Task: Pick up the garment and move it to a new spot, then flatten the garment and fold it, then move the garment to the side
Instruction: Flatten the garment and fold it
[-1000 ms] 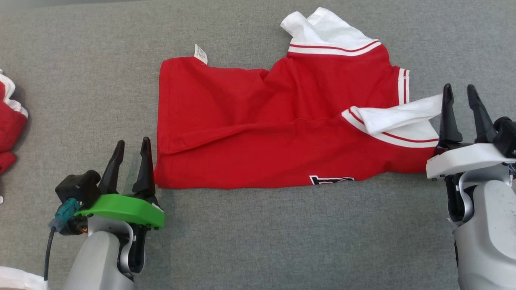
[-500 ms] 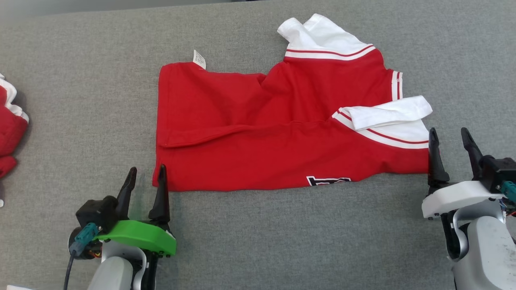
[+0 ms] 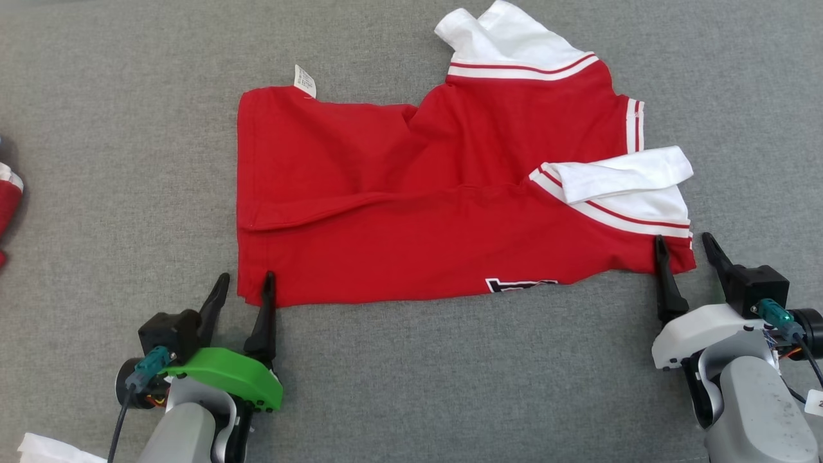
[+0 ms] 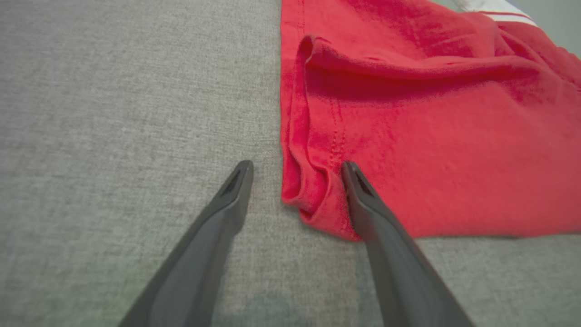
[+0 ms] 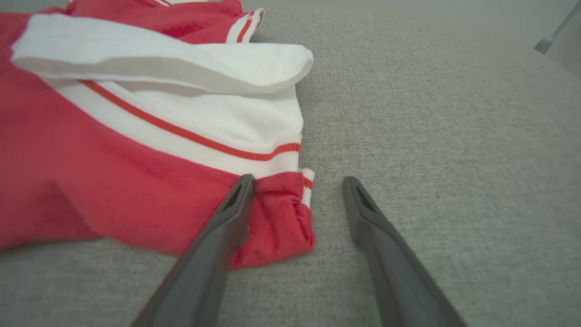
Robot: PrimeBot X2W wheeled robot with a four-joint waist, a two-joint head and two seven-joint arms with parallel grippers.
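The garment [image 3: 411, 199] is a red shirt with white, red-striped sleeves, folded lengthwise on the grey surface, a black print at its near edge and a white label at its far left corner. My left gripper [image 3: 245, 286] stands open at its near left corner [image 4: 313, 200], one finger over the cloth, the other over bare surface. My right gripper [image 3: 683, 247] stands open at the near right corner [image 5: 290, 213] below the white sleeve [image 5: 181, 63], straddling the corner the same way. Neither gripper holds anything.
Another red and white piece of clothing [image 3: 6, 199] lies at the far left edge of the head view. Something white [image 3: 45, 450] shows at the bottom left corner. A grey fabric surface [image 3: 411, 386] spreads all around the shirt.
Both grippers have opened wider and drawn back toward me along the shirt's ends, coming to its two near corners. The head view has also shifted a little.
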